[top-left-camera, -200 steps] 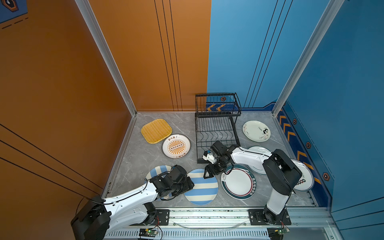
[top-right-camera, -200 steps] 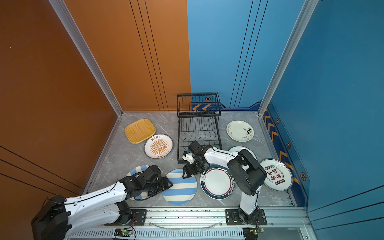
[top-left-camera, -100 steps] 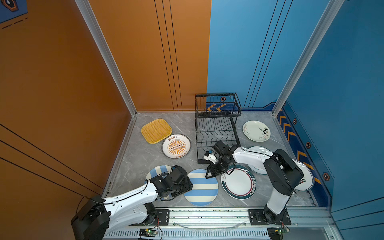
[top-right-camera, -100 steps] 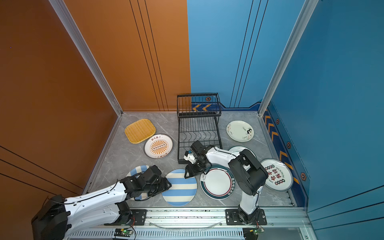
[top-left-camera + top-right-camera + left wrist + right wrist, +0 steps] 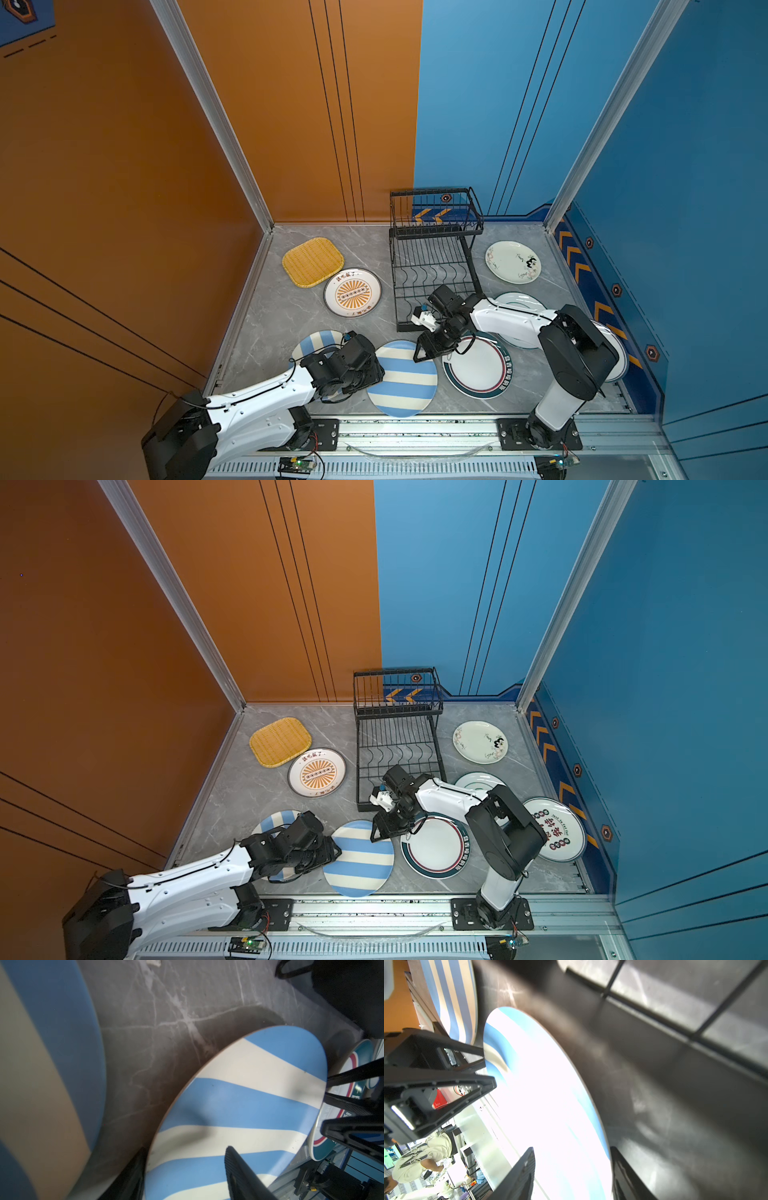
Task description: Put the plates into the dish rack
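Since a second ago the right gripper (image 5: pixel 420 354) has moved a little, away from the dish rack (image 5: pixel 432 266) and still at the striped plate (image 5: pixel 402 380). It sits at the rim nearest the rack. The left gripper (image 5: pixel 376 376) has hardly moved; it waits at the plate's rim farther from the rack. The plate sits just in front of the rack on the grey table (image 5: pixel 291 320). In each wrist view the rim runs between two fingers (image 5: pixel 239 1169) (image 5: pixel 521 1174). They stand partly apart — I cannot tell if they squeeze the plate.
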